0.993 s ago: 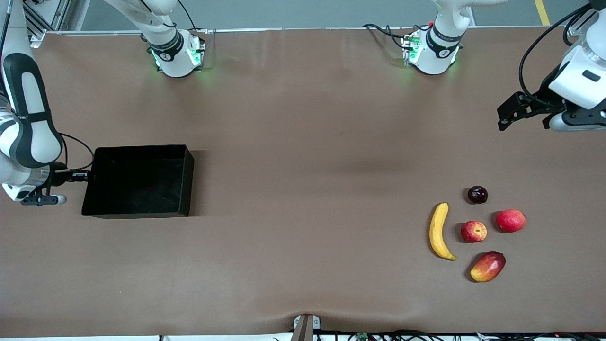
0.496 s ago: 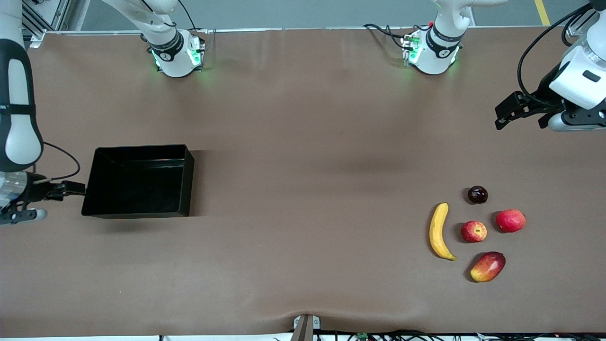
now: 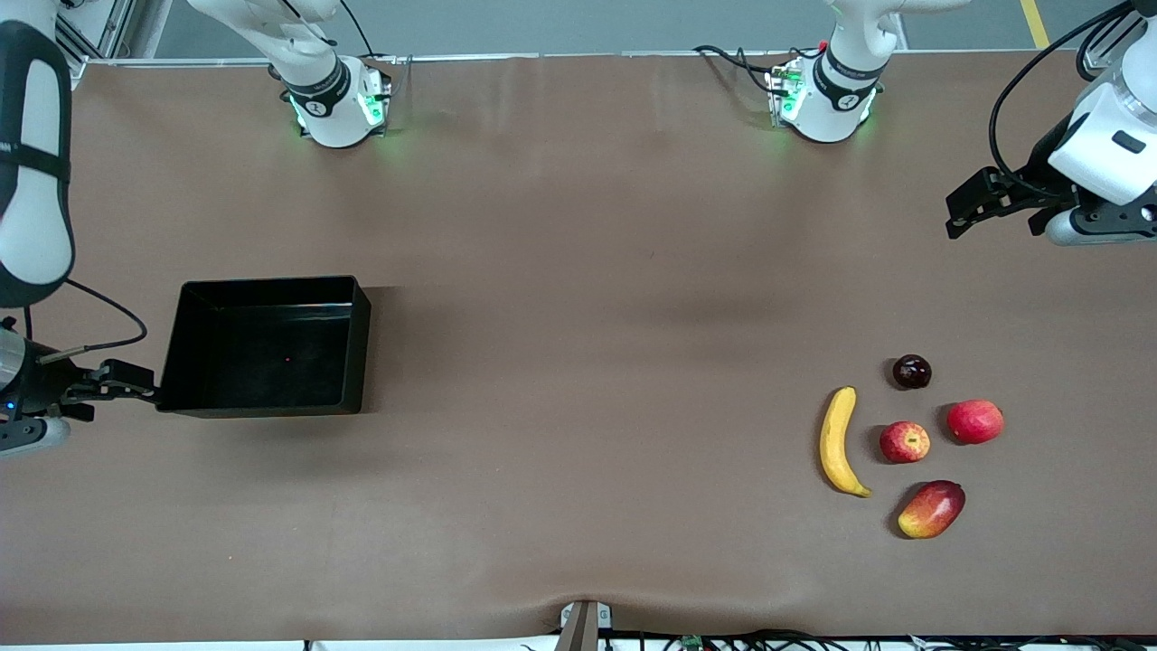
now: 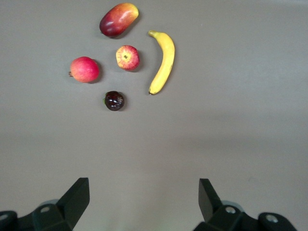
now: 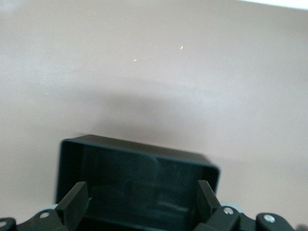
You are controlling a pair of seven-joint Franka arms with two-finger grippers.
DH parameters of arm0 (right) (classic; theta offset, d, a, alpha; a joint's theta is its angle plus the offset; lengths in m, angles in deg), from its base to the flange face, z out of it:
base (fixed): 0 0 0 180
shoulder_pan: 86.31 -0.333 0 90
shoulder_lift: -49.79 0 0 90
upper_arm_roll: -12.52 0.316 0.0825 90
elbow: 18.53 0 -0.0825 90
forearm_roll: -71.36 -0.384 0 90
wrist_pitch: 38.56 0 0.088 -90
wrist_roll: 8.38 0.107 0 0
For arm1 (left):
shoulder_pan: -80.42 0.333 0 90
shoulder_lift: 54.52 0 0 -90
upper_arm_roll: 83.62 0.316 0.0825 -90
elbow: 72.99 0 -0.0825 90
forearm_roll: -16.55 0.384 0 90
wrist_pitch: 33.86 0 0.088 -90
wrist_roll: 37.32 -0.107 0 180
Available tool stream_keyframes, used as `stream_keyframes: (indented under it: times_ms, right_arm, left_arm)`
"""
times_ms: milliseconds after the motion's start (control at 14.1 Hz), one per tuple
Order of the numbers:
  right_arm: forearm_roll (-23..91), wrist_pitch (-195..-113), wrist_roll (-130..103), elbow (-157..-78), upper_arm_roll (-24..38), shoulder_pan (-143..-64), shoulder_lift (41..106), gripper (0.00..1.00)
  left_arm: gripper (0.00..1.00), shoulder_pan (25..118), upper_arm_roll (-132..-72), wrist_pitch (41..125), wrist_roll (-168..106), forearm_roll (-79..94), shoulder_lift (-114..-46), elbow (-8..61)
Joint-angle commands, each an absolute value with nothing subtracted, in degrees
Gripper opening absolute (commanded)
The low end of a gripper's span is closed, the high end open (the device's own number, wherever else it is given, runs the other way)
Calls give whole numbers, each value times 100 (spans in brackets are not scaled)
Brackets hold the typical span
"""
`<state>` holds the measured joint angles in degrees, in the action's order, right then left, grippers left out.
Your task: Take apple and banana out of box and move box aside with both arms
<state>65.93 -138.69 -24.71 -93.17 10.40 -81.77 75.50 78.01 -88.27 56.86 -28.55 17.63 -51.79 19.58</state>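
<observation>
The black box (image 3: 360,348) stands empty at the right arm's end of the table. My right gripper (image 3: 134,382) is open and empty, high over the box; in the right wrist view (image 5: 142,202) the box (image 5: 139,147) lies past its spread fingers. The banana (image 3: 838,441) and the streaked red apple (image 3: 905,442) lie side by side at the left arm's end. My left gripper (image 3: 956,212) is open and empty over bare table, apart from the fruits. The left wrist view (image 4: 143,199) shows the banana (image 4: 163,60) and the apple (image 4: 127,57).
A mango (image 3: 932,509), a pinkish-red round fruit (image 3: 975,421) and a small dark round fruit (image 3: 912,372) lie around the apple. Both arm bases stand at the table's edge farthest from the front camera. A wide stretch of brown table separates box and fruits.
My right gripper has opened and risen high over the box. The left gripper has shifted slightly. Box and fruits have not moved.
</observation>
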Motion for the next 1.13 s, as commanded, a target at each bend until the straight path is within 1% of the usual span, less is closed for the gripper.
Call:
stream_keyframes:
  times_ms: [0,71,142,425,709,851,1063]
  right_arm:
    - [6696,-13122,-1552,-9139,1032,-8480,7205,100]
    - [6705,-12780,-1489,-9191,1024,-8542,6924,100]
    - [6705,-12507,-1488,-9183,1032,-8560,6782,100]
    - [6723,-11724,-1479,-9305,1015,-8648,5921,100]
    - [6723,-11476,-1480,-9867,1023,-8666,4989,100]
    - [6740,-11668,-1471,-10227,1024,-8666,4803,100]
    - [7081,-11600,-1558,-10264,1032,-8674,4821,100]
  left_arm:
    - [100,7769,-8810,5701,-2915,1954,-5118,2043]
    - [100,7778,-8819,5693,-2898,1954,-5118,2043]
    - [100,7787,-8819,5693,-2889,1937,-5101,2052]
    - [100,7778,-8819,5675,-2854,1840,-5083,2035]
    - [100,7795,-8819,5640,-2854,1796,-5039,2017]
    - [100,7796,-8810,5640,-2818,1787,-5031,2008]
    - [100,7804,-8784,5640,-2827,1682,-5031,1999]
